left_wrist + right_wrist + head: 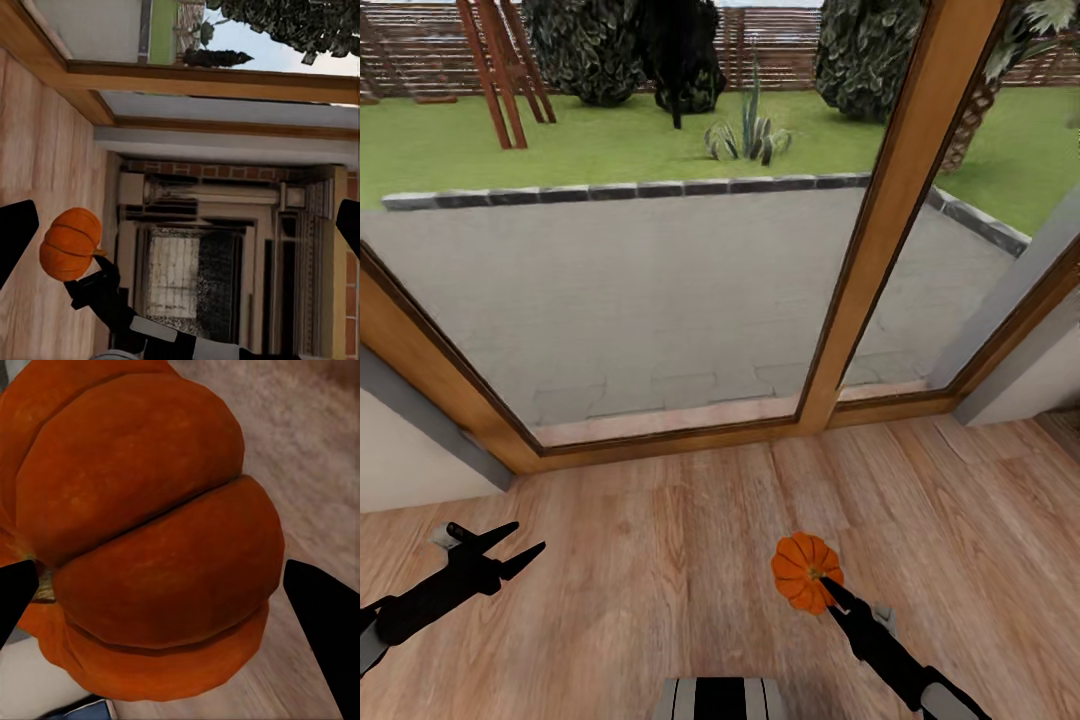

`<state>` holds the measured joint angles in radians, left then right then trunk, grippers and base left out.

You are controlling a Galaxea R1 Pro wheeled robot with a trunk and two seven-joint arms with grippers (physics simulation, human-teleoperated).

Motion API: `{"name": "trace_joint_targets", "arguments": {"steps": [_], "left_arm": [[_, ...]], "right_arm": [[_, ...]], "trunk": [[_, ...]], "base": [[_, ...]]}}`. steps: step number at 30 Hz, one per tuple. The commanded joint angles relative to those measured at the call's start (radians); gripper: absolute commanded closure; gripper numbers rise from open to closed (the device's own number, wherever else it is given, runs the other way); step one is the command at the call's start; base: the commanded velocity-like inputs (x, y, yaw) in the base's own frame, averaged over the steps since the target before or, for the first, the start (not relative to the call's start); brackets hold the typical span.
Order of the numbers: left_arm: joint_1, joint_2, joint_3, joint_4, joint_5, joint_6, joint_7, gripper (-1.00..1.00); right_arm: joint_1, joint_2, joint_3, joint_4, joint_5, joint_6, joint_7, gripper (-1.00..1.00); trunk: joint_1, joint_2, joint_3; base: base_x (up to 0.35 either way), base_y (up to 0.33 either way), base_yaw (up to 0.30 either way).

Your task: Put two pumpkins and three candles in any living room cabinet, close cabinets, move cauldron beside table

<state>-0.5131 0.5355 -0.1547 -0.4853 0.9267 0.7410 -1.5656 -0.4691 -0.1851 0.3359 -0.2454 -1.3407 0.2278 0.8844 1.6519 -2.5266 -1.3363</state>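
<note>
The right gripper (822, 585) is closed on a bright orange ribbed pumpkin (806, 571), holding it in the air above the wooden floor (660, 560). In the right wrist view, the pumpkin (142, 532) sits between the two black fingers (326, 622), which press against its sides. The left gripper (515, 548) is empty, its two pointed fingers spread apart, well to the left of the pumpkin. A large wood-framed window (880, 230) stands just ahead, with a paved patio (660, 290) and lawn (610, 150) beyond.

Wood-plank floor (660, 520), large wood-framed window (880, 230) — paved patio (660, 290), lawn (560, 150) beyond
</note>
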Motion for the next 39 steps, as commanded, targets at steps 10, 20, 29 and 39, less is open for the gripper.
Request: {"name": "trace_joint_targets", "arguments": {"steps": [10, 20, 29, 39], "left_arm": [[-0.001, 0.0, -0.008, 0.001, 0.004, 0.011, -0.005, -1.0], [-0.001, 0.0, -0.006, 0.0, 0.004, 0.011, -0.005, -1.0], [-0.001, 0.0, -0.007, 0.0, 0.004, 0.011, -0.005, -1.0], [-0.001, -0.001, -0.007, -0.001, 0.007, 0.011, -0.005, -1.0]], "right_arm": [[0.0, 0.0, 0.005, 0.001, -0.009, 0.01, 0.004, 1.0], [0.002, 0.004, 0.01, 0.014, -0.001, 0.004, -0.007, 1.0], [0.009, 0.0, 0.012, 0.087, -0.001, 0.0, 0.07, 1.0], [0.009, -0.001, 0.012, 0.106, -0.001, -0.003, 0.083, 1.0]], "trunk": [[-0.005, 0.002, 0.038], [-0.009, 0.004, 0.077], [-0.013, 0.007, 0.112], [-0.015, 0.007, 0.123]], "base": [[0.0, 0.0, 0.0], [0.0, 0.0, 0.0], [0.0, 0.0, -0.061], [0.0, 0.0, -0.241]]}}
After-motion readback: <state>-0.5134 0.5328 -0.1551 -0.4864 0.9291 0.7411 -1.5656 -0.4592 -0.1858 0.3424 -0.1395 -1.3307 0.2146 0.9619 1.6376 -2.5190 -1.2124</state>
